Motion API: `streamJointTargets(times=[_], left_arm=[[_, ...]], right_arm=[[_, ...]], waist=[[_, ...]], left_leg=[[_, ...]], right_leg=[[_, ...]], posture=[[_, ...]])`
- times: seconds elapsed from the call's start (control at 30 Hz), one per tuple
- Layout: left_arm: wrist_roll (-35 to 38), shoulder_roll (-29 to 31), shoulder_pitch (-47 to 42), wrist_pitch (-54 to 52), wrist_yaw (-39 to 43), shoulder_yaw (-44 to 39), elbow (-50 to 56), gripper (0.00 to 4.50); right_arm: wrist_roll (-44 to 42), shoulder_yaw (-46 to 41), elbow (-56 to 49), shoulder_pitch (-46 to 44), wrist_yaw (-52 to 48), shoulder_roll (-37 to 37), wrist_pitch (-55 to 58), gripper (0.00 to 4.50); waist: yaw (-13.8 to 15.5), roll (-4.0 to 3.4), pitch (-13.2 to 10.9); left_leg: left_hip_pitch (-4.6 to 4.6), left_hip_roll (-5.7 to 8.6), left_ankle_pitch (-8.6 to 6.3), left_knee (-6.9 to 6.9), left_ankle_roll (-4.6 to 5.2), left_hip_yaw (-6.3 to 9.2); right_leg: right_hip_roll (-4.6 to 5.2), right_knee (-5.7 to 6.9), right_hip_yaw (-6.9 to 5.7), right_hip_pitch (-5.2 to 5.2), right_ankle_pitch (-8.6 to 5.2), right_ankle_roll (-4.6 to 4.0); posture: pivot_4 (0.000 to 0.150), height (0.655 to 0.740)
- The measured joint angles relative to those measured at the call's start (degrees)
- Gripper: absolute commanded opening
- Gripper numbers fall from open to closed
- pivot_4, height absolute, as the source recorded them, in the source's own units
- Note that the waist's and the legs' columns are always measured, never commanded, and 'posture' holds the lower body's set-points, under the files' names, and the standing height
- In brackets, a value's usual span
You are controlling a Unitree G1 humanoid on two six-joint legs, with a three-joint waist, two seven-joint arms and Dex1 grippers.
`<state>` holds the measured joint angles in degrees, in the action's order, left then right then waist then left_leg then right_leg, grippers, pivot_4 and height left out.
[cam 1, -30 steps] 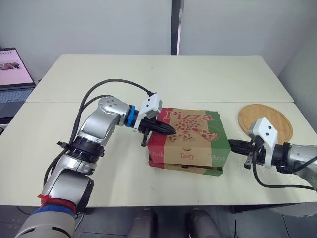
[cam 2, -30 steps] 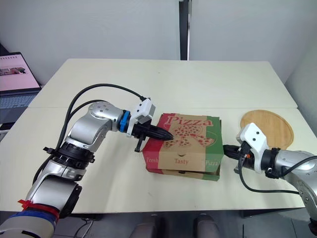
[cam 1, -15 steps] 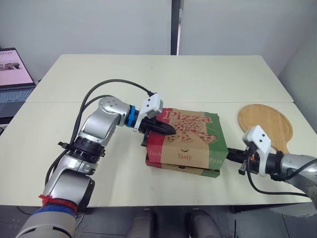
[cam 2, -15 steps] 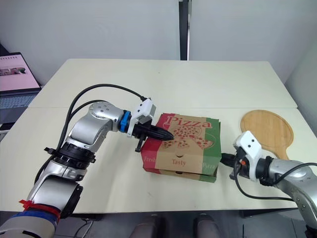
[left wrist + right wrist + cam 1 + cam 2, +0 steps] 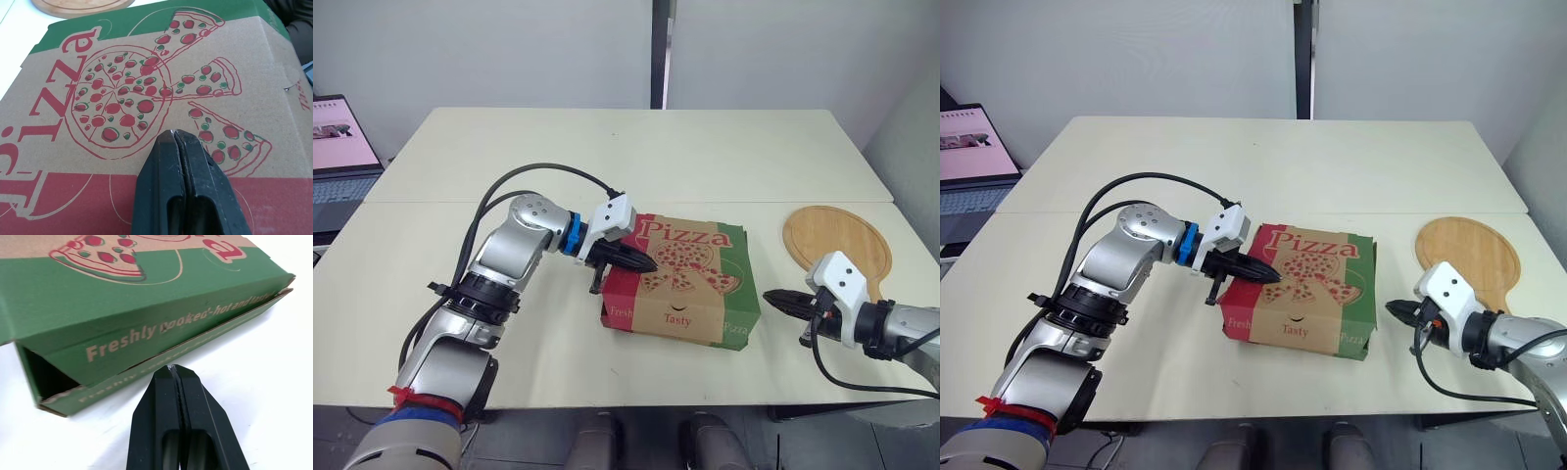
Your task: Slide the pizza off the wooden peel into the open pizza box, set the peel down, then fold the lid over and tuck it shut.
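Note:
The printed pizza box lies mid-table with its lid folded down over the base. My left gripper is shut and presses its tips on the lid's left part, over the pizza drawing. My right gripper is shut and hovers just right of the box's green side, a small gap apart; that side flap gapes slightly at one corner. The round wooden peel lies flat on the table at the right, with nothing on it. The pizza is hidden inside the box.
An open laptop stands at the far left edge. A seam crosses the table behind the box. The table's right edge runs close behind the peel.
The lid has dropped flat onto the base, so the box looks lower. My right gripper has drawn back from the box's right side. The left gripper stayed on the lid.

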<state>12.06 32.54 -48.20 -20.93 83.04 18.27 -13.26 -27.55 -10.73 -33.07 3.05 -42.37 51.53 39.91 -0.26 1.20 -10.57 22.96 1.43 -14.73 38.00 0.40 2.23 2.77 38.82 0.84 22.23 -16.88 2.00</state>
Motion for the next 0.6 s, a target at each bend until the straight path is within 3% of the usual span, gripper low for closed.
streamJointTargets(times=[0.6], left_arm=[[-0.75, 2.43, 3.67, 0.56, 0.25, 0.11, 4.64, 0.01]], right_arm=[[-0.76, -5.29, 0.49, -2.58, -3.0, 1.5, -1.56, 0.0]], waist=[[0.01, -0.01, 0.01]], left_leg=[[-0.03, 0.0, 0.0, 0.0, 0.0, 0.0]], right_leg=[[0.0, 0.02, 0.01, -0.01, 0.0, 0.0]], posture=[[0.15, 0.74]])
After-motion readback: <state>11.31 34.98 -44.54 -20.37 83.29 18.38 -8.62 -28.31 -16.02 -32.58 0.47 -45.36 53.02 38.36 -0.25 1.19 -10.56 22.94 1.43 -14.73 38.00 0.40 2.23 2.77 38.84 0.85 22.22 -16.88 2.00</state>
